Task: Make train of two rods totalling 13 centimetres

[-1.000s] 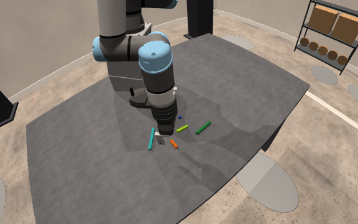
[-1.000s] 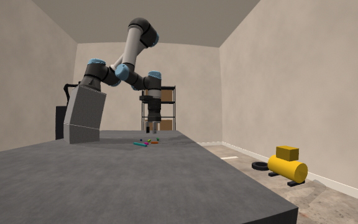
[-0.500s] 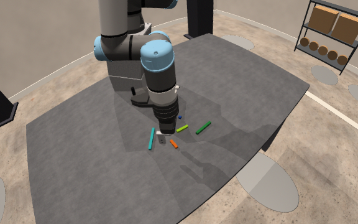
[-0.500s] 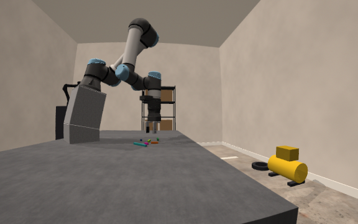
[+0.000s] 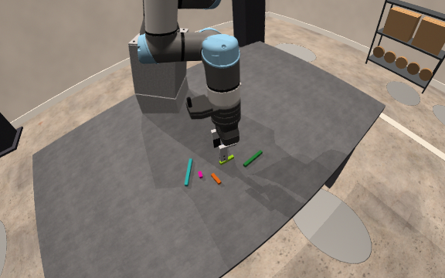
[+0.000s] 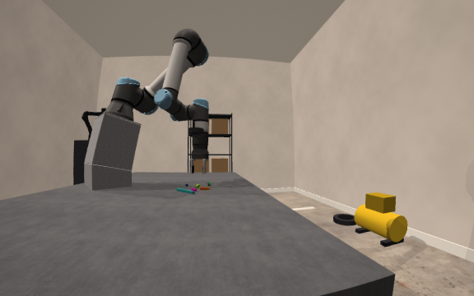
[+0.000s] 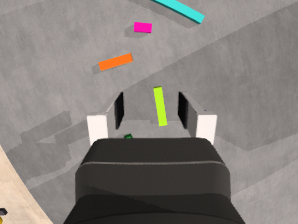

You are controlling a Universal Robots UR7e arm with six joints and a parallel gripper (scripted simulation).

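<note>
Jaws wide apart and empty, above the table [image 5: 103,166] [image 6: 171,230] [image 7: 45,55]; your lime rod [image 5: 226,160] [image 6: 197,186] [image 7: 160,106] lies below, between them in wrist view, its long axis running nearly parallel to their pads.

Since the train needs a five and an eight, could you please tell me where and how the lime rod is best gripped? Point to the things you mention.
I'd grip the lime rod [image 5: 231,157] [image 6: 197,186] [image 7: 160,106] at its middle, coming straight down, fingers on its two long sides. It lies flat, and in the wrist view its narrow width sits between the open gripper's [image 5: 222,154] [image 6: 198,172] [image 7: 151,111] fingers.
</note>
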